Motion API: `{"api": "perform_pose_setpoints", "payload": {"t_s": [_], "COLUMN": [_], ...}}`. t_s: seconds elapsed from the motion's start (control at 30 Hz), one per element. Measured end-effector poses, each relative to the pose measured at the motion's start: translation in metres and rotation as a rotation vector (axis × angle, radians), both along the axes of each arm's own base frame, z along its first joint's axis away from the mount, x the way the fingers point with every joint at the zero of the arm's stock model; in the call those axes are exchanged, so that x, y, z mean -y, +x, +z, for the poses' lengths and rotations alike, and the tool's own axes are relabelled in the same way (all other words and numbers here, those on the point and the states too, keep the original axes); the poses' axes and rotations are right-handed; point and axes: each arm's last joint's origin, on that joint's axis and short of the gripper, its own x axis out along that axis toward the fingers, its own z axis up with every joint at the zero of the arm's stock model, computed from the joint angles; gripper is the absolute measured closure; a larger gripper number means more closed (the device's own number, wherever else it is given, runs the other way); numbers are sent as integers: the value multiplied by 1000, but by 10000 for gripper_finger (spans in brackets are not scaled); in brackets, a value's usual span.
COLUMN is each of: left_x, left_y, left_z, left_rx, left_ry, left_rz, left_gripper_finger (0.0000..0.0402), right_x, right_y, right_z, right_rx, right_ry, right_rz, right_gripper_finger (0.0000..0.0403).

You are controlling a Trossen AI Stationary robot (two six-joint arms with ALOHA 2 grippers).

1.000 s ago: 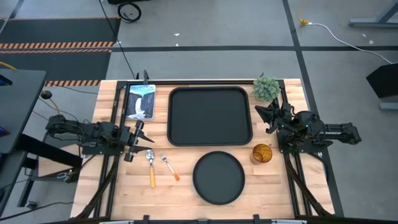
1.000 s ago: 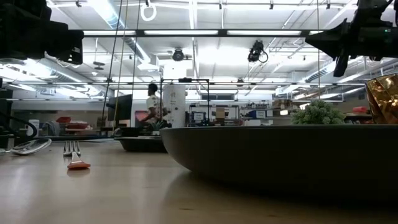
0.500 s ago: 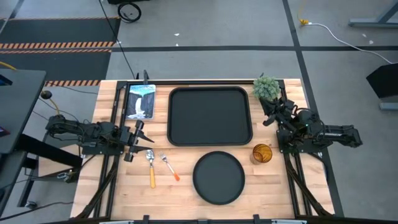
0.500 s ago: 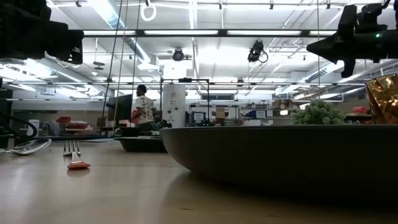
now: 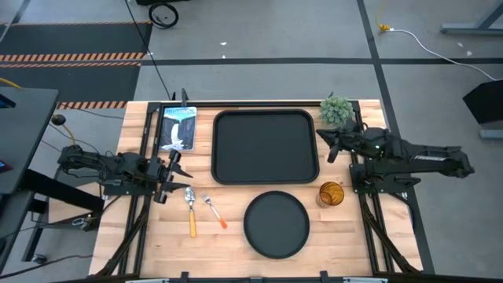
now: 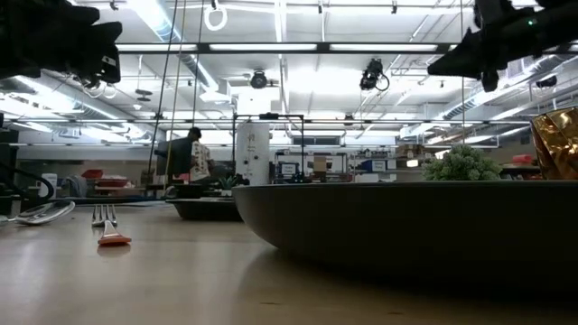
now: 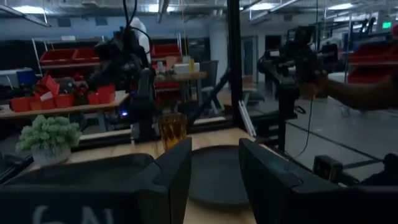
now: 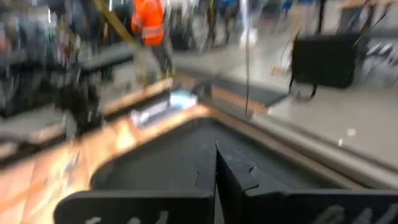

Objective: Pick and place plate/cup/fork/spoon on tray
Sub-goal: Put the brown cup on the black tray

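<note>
The black tray lies mid-table, toward the far side. The round black plate lies in front of it. The amber cup stands upright right of the plate. The spoon and the fork lie flat left of the plate. My left gripper is open and empty, raised between the tray's left edge and the spoon; its wrist view shows the gap between its fingers. My right gripper is shut and empty, raised at the tray's right edge.
A fuzzy green plant ball stands at the far right, beside my right arm. A blue-white card lies left of the tray. Bare wood shows along the near edge at both sides of the plate. A person walks in the room beyond the table.
My right gripper has reached toward the table's left, from beside the plant ball to the tray's right edge, staying raised. My left gripper has risen slightly. The plate, cup, fork and spoon have not moved.
</note>
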Motion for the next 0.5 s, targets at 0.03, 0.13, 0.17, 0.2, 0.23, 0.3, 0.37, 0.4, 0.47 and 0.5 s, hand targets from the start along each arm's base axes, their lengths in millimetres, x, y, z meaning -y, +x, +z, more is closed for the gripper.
{"api": "perform_pose_setpoints", "payload": {"t_s": [0.03,0.13,0.17,0.2,0.23,0.3,0.37,0.4,0.47,0.5], "left_x": [0,0,0,0,0,0,0,0,0,0], "left_y": [0,0,0,0,0,0,0,0,0,0], "left_z": [0,1,0,0,1,0,1,1,1,1], "left_rx": [-3,-8,-14,-18,-18,-21,-17,-13,-4,-3], "left_ry": [-8,-60,-79,-98,-105,-110,-99,-81,-48,-43], "left_rz": [-1,-9,-12,-16,-17,-18,-16,-13,-7,-6], "left_gripper_finger": [260,260,260,260,260,260,260,260,260,260], "right_x": [0,-1,-2,-2,-3,-4,-5,-6,-7,-8], "right_y": [3,13,17,20,23,29,34,37,41,43], "right_z": [4,13,16,18,20,25,29,30,32,33], "right_rx": [-24,-116,-150,-186,-224,-296,-380,-422,-521,-569], "right_ry": [26,100,116,134,155,192,220,229,234,234], "right_rz": [17,84,117,148,178,220,253,264,280,288], "right_gripper_finger": [392,392,392,392,392,392,392,392,392,391]}}
